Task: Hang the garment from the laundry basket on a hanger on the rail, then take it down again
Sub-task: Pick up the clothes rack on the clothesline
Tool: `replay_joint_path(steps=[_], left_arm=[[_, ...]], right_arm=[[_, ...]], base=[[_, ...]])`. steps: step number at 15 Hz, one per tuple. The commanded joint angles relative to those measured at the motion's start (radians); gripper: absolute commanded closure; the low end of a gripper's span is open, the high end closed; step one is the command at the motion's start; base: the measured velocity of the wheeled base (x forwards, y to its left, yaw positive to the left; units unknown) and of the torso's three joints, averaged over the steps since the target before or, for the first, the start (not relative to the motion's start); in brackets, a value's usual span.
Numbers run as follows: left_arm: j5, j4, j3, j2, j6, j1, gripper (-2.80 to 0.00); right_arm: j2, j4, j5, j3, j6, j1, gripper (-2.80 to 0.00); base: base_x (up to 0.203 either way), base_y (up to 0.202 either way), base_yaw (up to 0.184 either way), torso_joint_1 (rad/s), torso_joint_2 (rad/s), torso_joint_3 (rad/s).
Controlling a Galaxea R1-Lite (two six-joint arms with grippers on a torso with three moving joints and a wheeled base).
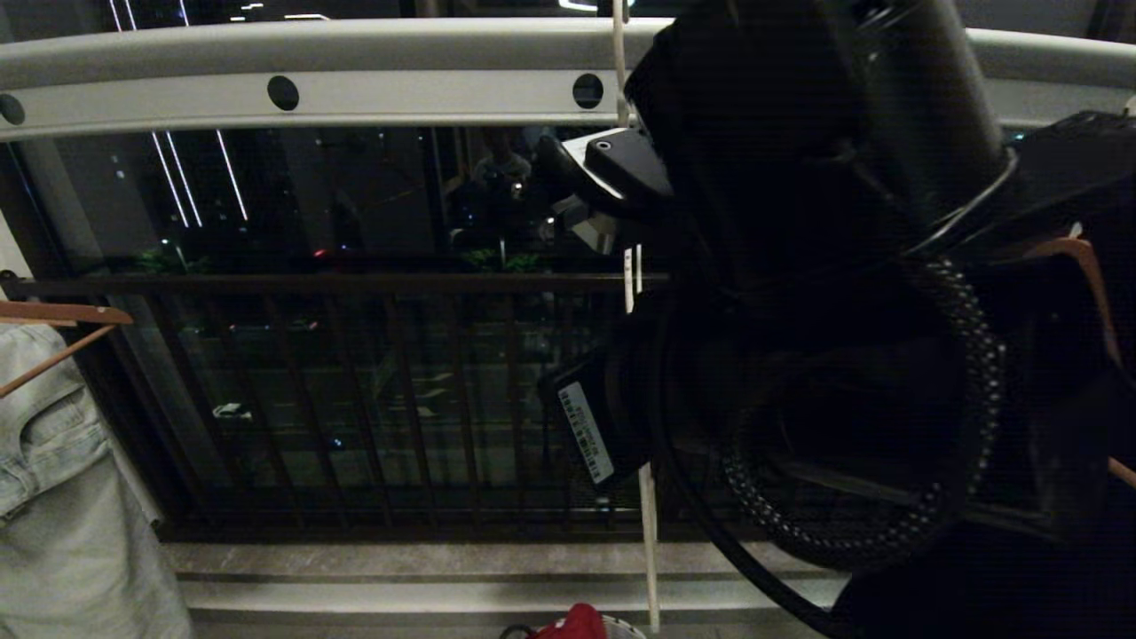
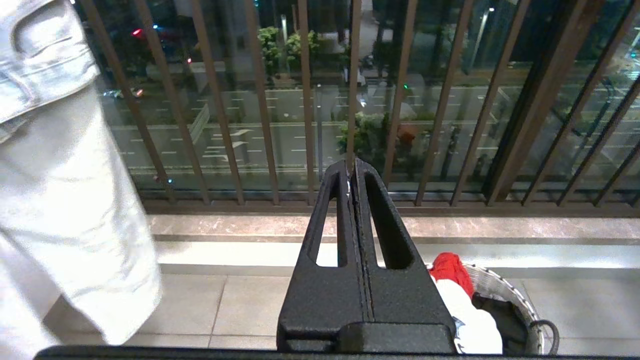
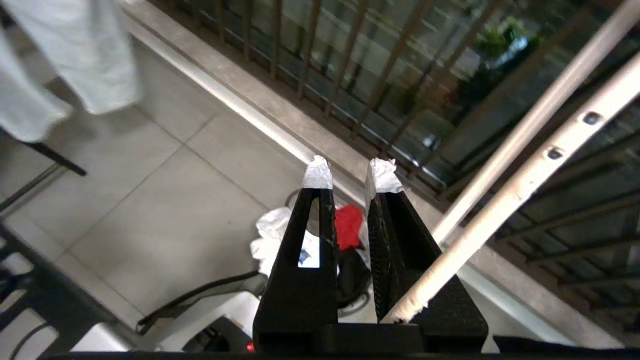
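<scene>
The rail (image 1: pixel 426 93), a pale bar with round holes, spans the top of the head view and two thinner pale bars run slantwise past my right gripper (image 3: pixel 348 172) in the right wrist view. That gripper is raised near the rail (image 3: pixel 570 137), its white-taped fingertips (image 3: pixel 317 172) apart with nothing between them. Far below it the garment (image 3: pixel 272 235), a white T-shirt, lies bunched in the laundry basket (image 2: pixel 505 287). My left gripper (image 2: pixel 351 167) is parked low and shut, beside the garment (image 2: pixel 475 325). A hanger is at the left of the head view.
My dark right arm (image 1: pixel 843 266) fills the right of the head view. A pale denim garment (image 1: pixel 62 497) hangs on a wooden hanger (image 1: pixel 62 312) at left. A red cloth (image 2: pixel 450 270) tops the basket. The balcony railing (image 1: pixel 355 284) stands behind, and a thin white bar (image 1: pixel 650 550) hangs mid-view.
</scene>
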Motion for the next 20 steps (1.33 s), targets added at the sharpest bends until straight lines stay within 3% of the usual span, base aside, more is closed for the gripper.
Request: replay_joint_path(steps=[1, 7, 11, 16, 20], left_arm=[[0.001, 0.000, 0.000, 0.000, -0.001, 0.000, 0.00], [0.001, 0.000, 0.000, 0.000, -0.001, 0.000, 0.00], [0.001, 0.000, 0.000, 0.000, -0.001, 0.000, 0.00], [0.001, 0.000, 0.000, 0.000, -0.001, 0.000, 0.00], [0.001, 0.000, 0.000, 0.000, -0.001, 0.000, 0.00]], right_arm=[[-0.025, 0.004, -0.002, 0.002, -0.002, 0.019, 0.00], [-0.115, 0.004, 0.026, 0.067, 0.005, 0.019, 0.00], [-0.248, 0.004, 0.154, 0.214, -0.002, -0.019, 0.00], [-0.433, 0.002, 0.377, 0.441, -0.065, -0.208, 0.00], [-0.502, 0.002, 0.546, 0.571, -0.200, -0.436, 0.00]], base=[[0.000, 0.000, 0.000, 0.000, 0.00, 0.000], [0.000, 0.000, 0.000, 0.000, 0.00, 0.000], [0.000, 0.000, 0.000, 0.000, 0.00, 0.000], [0.000, 0.000, 0.000, 0.000, 0.00, 0.000], [0.000, 0.000, 0.000, 0.000, 0.00, 0.000]])
